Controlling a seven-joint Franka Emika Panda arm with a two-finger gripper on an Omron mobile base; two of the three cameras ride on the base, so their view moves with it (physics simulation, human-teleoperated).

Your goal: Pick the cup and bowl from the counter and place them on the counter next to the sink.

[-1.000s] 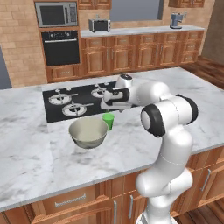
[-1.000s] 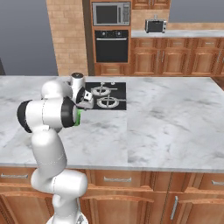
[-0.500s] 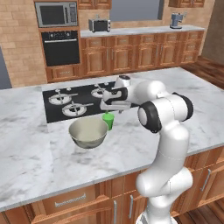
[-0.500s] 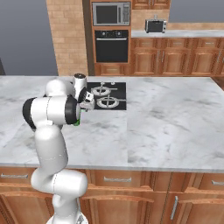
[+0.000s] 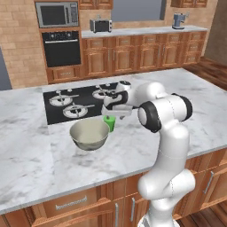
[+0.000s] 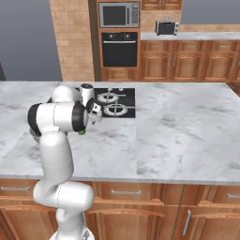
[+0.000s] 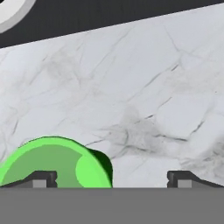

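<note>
the cup (image 5: pixel 109 123) is seen on the counter (image 5: pixel 26 155) just beside the bowl (image 5: pixel 89 134), under the gripper (image 5: pixel 116 111), which has been lowered since earlier; jaws are spread wide, empty. in the hand view the cup's base is cut off.

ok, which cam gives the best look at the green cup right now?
Left base view: the green cup stands upright on the marble beside the bowl, under the open hand. The hand view catches its rim and inside, cut off at the bottom. The right base view shows a green sliver behind the arm.
</note>
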